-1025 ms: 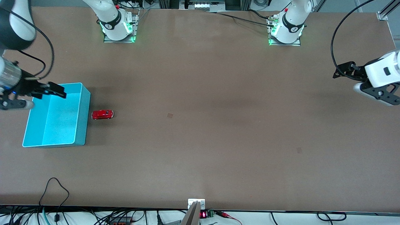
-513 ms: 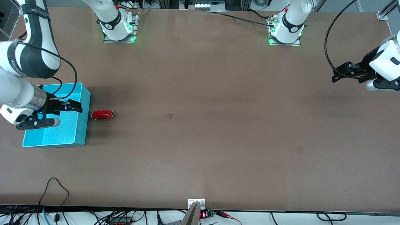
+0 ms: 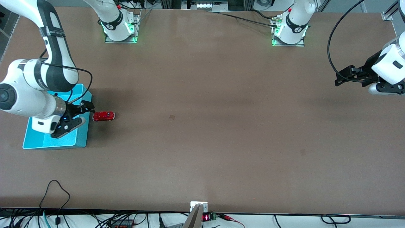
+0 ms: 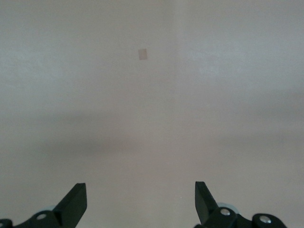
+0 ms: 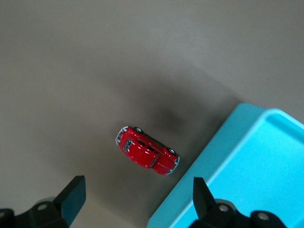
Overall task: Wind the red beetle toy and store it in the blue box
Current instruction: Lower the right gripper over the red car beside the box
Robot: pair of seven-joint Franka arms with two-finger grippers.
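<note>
Since the earlier frame, the right gripper (image 3: 83, 113) has swung in across the box (image 3: 81, 139) and now hangs over its wall nearest the toy (image 3: 103, 116), fingers spread and holding nothing; the left gripper (image 3: 346, 77) has barely shifted, waiting over the table (image 3: 202, 126) at the left arm's end, fingers also spread. Much of the box is hidden under the right arm, and the left arm is cut off by the picture's edge. One toy and one box are present. That toy sits on the table just beside the box, toward the left arm's end, apart from it.
</note>
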